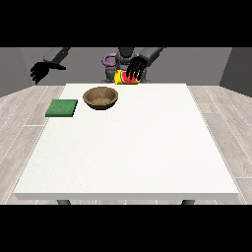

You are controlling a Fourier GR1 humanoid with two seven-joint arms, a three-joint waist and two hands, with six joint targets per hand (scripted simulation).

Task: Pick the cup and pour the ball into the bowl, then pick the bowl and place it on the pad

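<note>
Our hand at the view's right [136,69] has its fingers curled over the yellow and red cup [123,78] at the desk's [128,147] far edge. We judge pouring not begun: the bowl [101,97] seems empty. The other hand [39,72] hangs open, idle.

Table [147,147] white. Bowl [101,97] brown, at 11 o'clock. Pad [62,108] green, at 10. Cup [122,78] yellow with red, at 12. Hands black.
</note>
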